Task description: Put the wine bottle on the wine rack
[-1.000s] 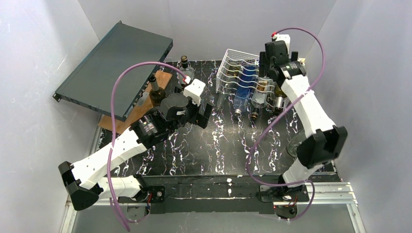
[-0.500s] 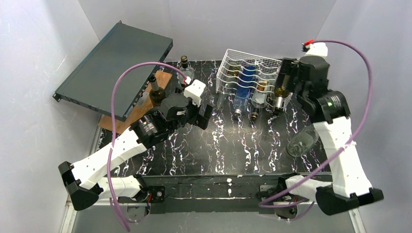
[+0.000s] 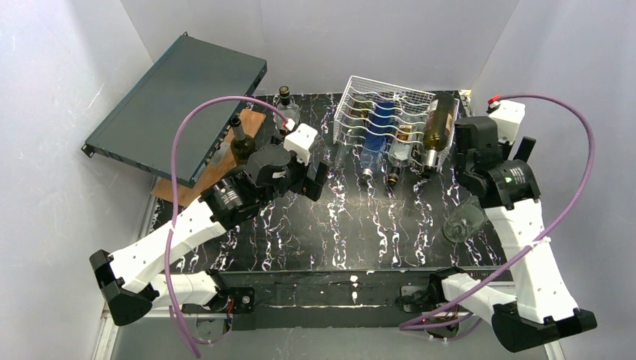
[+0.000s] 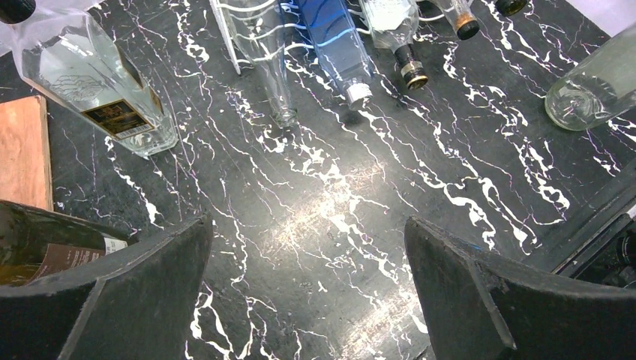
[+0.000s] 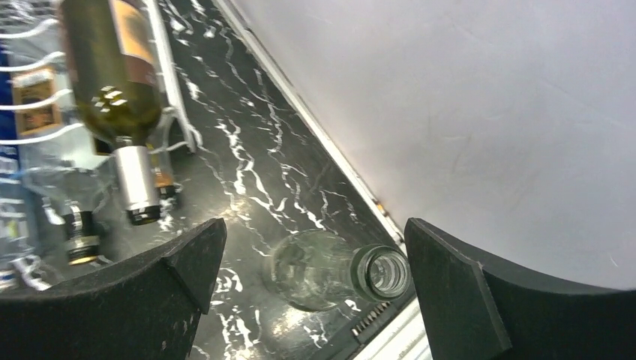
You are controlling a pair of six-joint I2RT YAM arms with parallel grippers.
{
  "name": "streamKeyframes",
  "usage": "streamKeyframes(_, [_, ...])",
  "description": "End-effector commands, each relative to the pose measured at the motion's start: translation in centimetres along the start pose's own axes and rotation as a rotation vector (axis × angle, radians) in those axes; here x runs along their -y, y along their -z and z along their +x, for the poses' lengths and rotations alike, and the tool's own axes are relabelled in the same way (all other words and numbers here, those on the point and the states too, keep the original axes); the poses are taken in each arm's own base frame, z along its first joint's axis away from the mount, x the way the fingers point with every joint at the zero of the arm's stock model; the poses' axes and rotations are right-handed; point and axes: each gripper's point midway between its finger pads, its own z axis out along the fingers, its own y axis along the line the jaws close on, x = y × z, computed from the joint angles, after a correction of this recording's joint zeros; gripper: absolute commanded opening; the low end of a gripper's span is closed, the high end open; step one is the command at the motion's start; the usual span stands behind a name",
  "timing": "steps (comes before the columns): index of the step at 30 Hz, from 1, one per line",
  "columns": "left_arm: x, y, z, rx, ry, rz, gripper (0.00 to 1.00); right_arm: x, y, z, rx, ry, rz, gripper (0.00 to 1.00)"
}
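Right gripper [image 5: 313,229] stands wide open and empty, just beside the wine rack [image 3: 375,96]. Wine bottle [image 3: 439,124] lies in the rack's right-end cradle, neck toward the arms. Left gripper [image 4: 307,225] is open above the table [image 4: 337,255].

Wine rack [image 3: 375,96]: 1. Bottles racked: about 5, wine bottle [image 3: 441,120] included. Loose bottles: 3, square bottle [image 3: 286,106] and dark bottle [image 3: 240,139] beyond the left end effector [image 4: 307,221], clear bottle [image 3: 465,221] beside the right end effector [image 5: 315,225]. Teal case [image 3: 180,105]: 1. Wooden board [image 3: 251,124]: 1.
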Motion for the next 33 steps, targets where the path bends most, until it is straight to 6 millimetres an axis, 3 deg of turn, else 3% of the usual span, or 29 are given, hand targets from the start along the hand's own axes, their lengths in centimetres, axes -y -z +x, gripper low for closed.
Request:
streamKeyframes(1, [-0.2, 1.2, -1.5, 0.044, 0.019, 0.003, 0.99, 2.4, -0.9, 0.9, 0.002, -0.054, 0.169, 0.98])
streamKeyframes(8, [-0.3, 1.6, -1.8, 0.055, 0.019, 0.004, 0.99, 3.7, -2.1, 3.3, -0.061, -0.092, 0.236, 0.97])
streamKeyframes(13, [-0.2, 1.5, -1.7, 0.051, 0.018, 0.008, 0.99, 4.1, -1.9, 4.2, -0.065, -0.144, 0.222, 0.95])
streamKeyframes(19, [-0.1, 1.3, -1.6, 0.046, 0.018, 0.011, 0.99, 3.8, -2.1, 5.7, -0.089, -0.134, 0.204, 0.87])
streamKeyframes(22, [-0.1, 1.2, -1.5, 0.041, 0.017, 0.009, 0.99, 3.8, -2.3, 6.0, -0.086, -0.115, 0.2, 0.71])
streamKeyframes(26, [-0.1, 0.9, -1.3, 0.031, 0.015, 0.006, 0.99, 3.9, -2.5, 5.6, -0.063, -0.091, 0.203, 0.61])
streamKeyframes(30, [-0.1, 0.7, -1.1, 0.024, 0.014, 0.006, 0.99, 3.2, -2.7, 4.8, -0.025, -0.07, 0.148, 0.45])
streamKeyframes(32, [-0.1, 0.6, -0.9, 0.019, 0.012, 0.004, 0.99, 2.5, -2.8, 4.7, -0.019, -0.052, 0.111, 0.33])
streamKeyframes(33, [-0.1, 0.6, -0.9, 0.019, 0.012, 0.003, 0.99, 2.0, -2.9, 4.5, -0.017, -0.039, 0.078, 0.22])
